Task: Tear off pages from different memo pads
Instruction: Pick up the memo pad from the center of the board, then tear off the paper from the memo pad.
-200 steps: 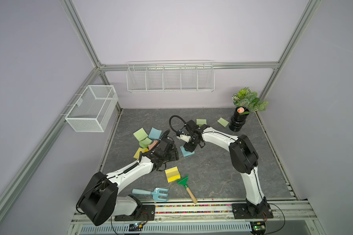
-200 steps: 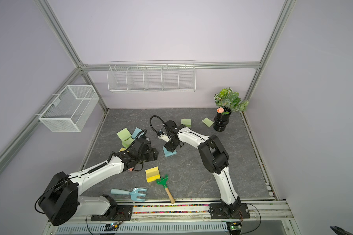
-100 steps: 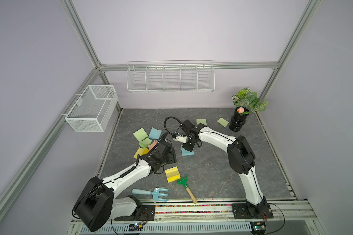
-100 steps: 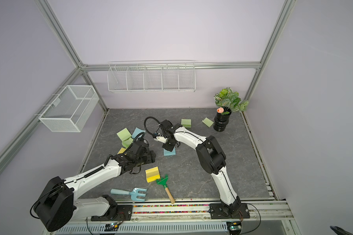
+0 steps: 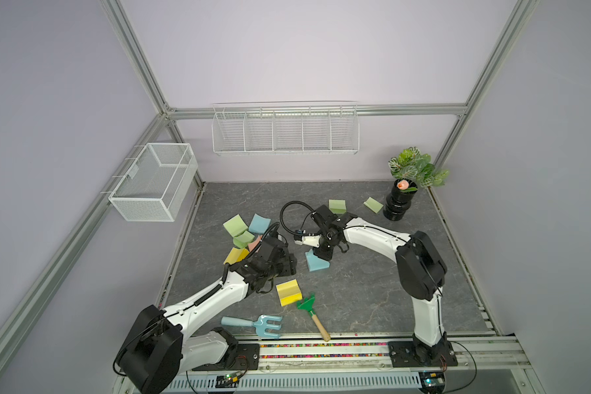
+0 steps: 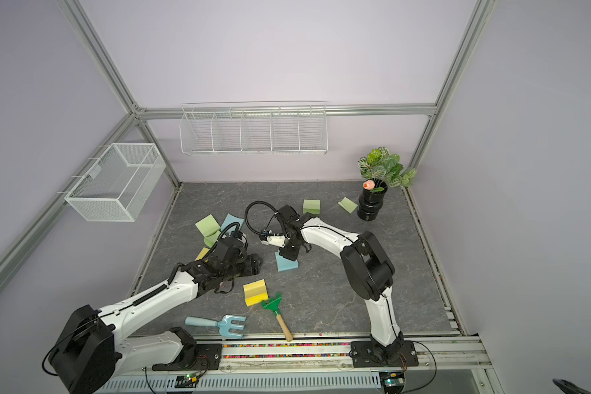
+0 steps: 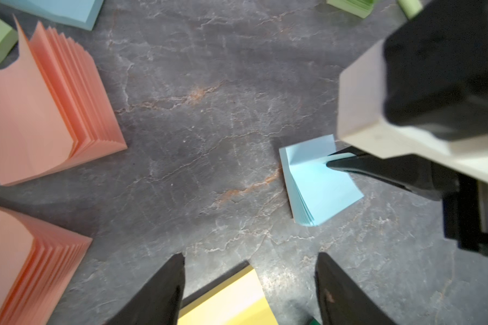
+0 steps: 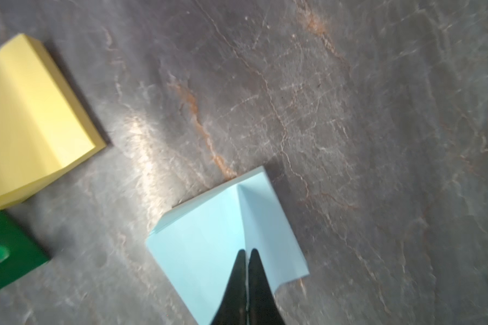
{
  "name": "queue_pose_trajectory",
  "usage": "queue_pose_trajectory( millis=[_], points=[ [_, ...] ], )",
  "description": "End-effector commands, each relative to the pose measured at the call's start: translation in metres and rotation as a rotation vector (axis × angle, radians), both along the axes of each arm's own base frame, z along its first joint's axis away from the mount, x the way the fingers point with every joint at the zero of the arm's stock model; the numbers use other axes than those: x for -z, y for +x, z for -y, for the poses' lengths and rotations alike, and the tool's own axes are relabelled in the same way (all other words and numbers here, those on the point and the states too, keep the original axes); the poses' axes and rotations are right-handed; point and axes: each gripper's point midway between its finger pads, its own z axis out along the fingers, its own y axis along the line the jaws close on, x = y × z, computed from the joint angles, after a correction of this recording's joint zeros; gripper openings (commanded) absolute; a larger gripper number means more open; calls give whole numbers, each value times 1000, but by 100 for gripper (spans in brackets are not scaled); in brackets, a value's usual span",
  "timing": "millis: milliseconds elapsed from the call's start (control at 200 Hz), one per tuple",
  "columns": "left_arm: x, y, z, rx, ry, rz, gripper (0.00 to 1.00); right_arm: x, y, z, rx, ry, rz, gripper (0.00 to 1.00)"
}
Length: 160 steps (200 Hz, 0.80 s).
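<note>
R gripper (image 8: 247,254) now clamps top page (image 8: 268,225) of blue pad (image 5: 316,264) (was open a sec ago), tear-ready; L gripper (image 7: 250,261) fingers apart.

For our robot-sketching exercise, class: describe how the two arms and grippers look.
The left arm and right arm have smooth white shells with bulky black joint housings. A black cable loops beside each wrist. The left gripper and right gripper have slim black fingers tapering to points.
</note>
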Motion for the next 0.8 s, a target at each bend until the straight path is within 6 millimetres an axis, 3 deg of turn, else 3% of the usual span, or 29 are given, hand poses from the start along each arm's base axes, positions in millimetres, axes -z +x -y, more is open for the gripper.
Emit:
queue_pose_trajectory(
  millis=[0, 225, 310, 600, 795],
  points=[
    [-23, -4, 13, 91, -92, 84, 77, -45, -4, -8, -65, 166, 45, 6],
    [-63, -26, 42, 289, -302, 202, 82, -90, -34, -3, -121, 283, 38, 6],
    [-73, -31, 44, 314, -333, 226, 83, -106, -50, -1, -152, 327, 15, 7],
    [-93, -46, 47, 367, -431, 273, 92, -134, -95, 7, -236, 384, -79, 6],
    [-92, -46, 56, 393, -447, 241, 89, -154, -116, 7, -296, 450, -113, 7]
  ],
)
